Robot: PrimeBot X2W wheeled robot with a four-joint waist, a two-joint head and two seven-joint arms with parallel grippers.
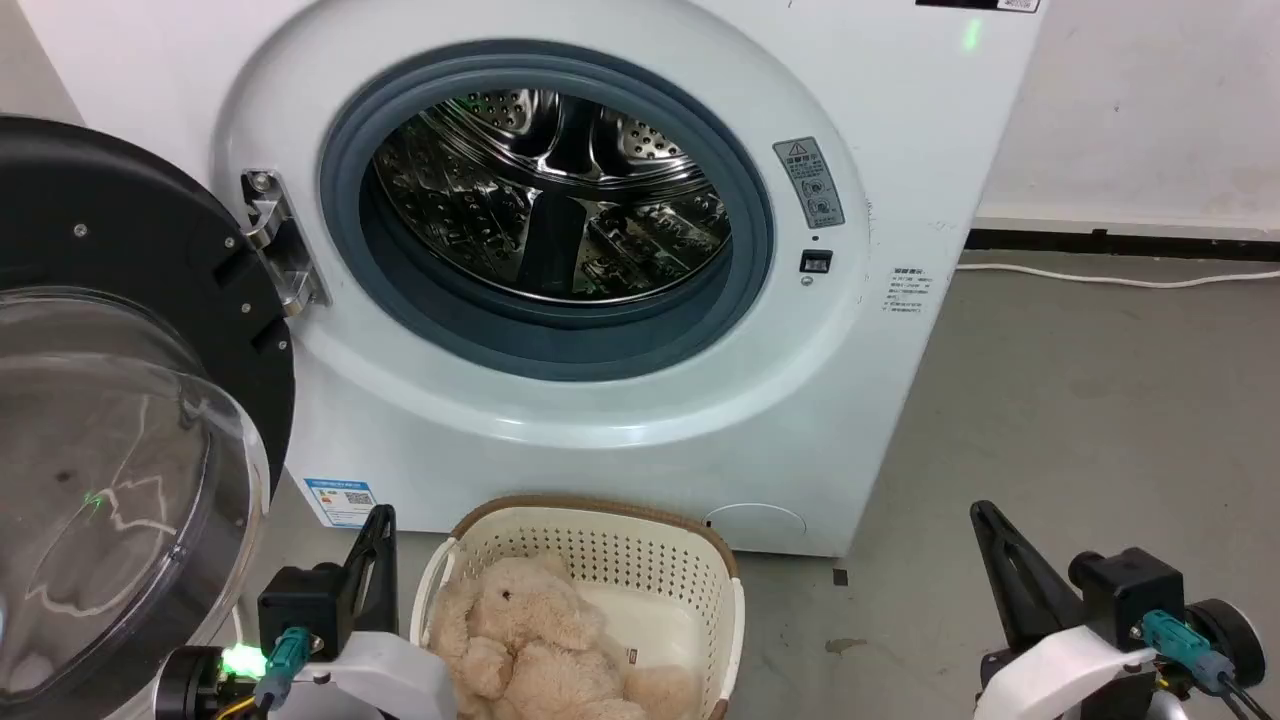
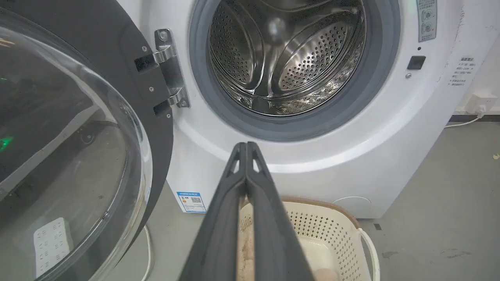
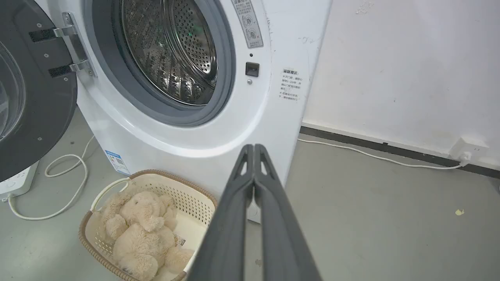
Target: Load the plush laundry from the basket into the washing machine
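Judging by its look, the plush laundry will be light, soft and squashy, with nothing stiff inside to brace against. It lies slumped in the basket, which stands on the floor just in front of the washing machine, below the open porthole. I would take hold at the torso or across the thick of the neck, where there is enough stuffing for the fingers to bite. A pinch on loose fur or a thin limb would likely slide off, and the floppy limbs may drag over the basket rim or the grey gasket.

Both tools are empty. The left tool has its fingers pressed together, and so does the right tool, each held clear of the toy.

From the head camera the toy's lower part runs off the bottom edge, and in the left wrist view my own fingers cover nearly all of it. The right wrist view is best, though I can only guess which fluffy lump is an arm and which a leg. The drum looks empty, but its near floor is hidden behind the gasket lip.
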